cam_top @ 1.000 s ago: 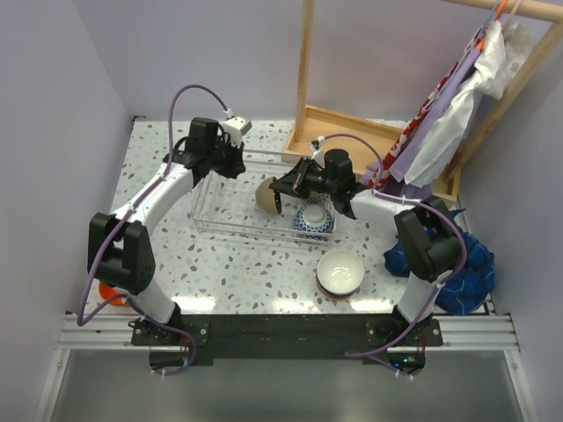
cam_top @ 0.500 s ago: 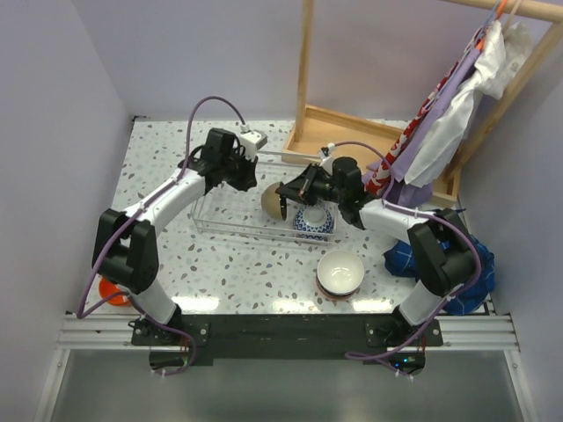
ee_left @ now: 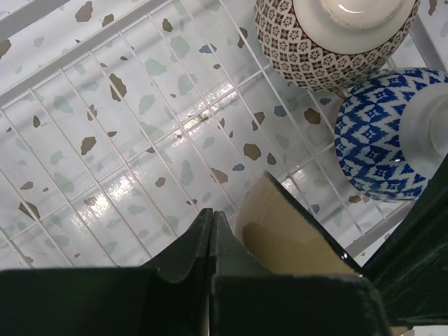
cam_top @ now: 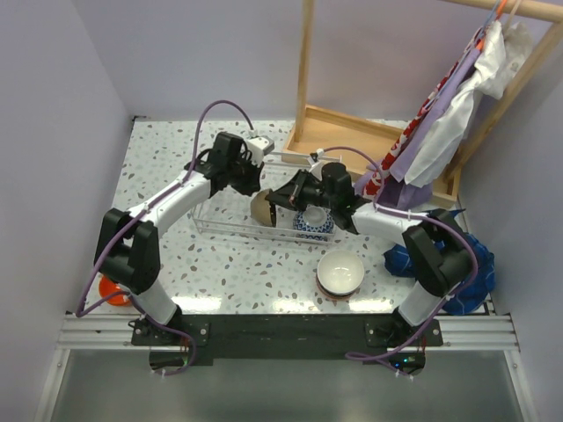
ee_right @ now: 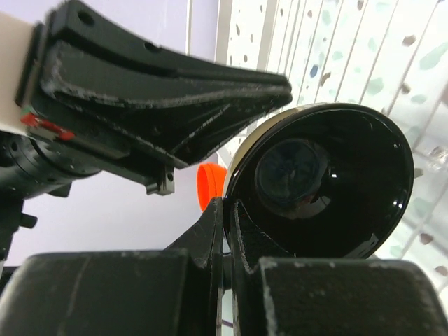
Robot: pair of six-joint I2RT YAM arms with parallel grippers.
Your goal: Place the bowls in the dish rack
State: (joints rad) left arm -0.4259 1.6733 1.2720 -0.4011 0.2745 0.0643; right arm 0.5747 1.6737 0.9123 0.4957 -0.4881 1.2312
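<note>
From above, the right gripper [cam_top: 274,204] has a tan bowl [cam_top: 260,207] pinched by its rim and tipped on edge over the middle of the dish rack [cam_top: 215,224]. I'd say that tilt is meant to stand the bowl between the wires rather than lay it flat. The left gripper [cam_top: 246,180] hangs just beside it, crowding that spot. A blue-patterned bowl [cam_top: 313,223] already sits at the rack's right end. A white bowl [cam_top: 340,270] waits on the bench [cam_top: 158,158] lower down, and an orange bowl [cam_top: 109,290] peeks out at lower left. The wooden frame [cam_top: 347,132] stands behind. In the left wrist view the left gripper's fingers are pressed together on nothing. The tan bowl's rim is just right of them, with a brown-patterned bowl [ee_left: 329,49] and the blue one upturned at upper right, which leaves open wire only to the left. In the right wrist view the fingers are clamped on the rim of the bowl's glossy dark inside, and the other gripper's black body looms close at upper left, the likeliest thing to bump.
</note>
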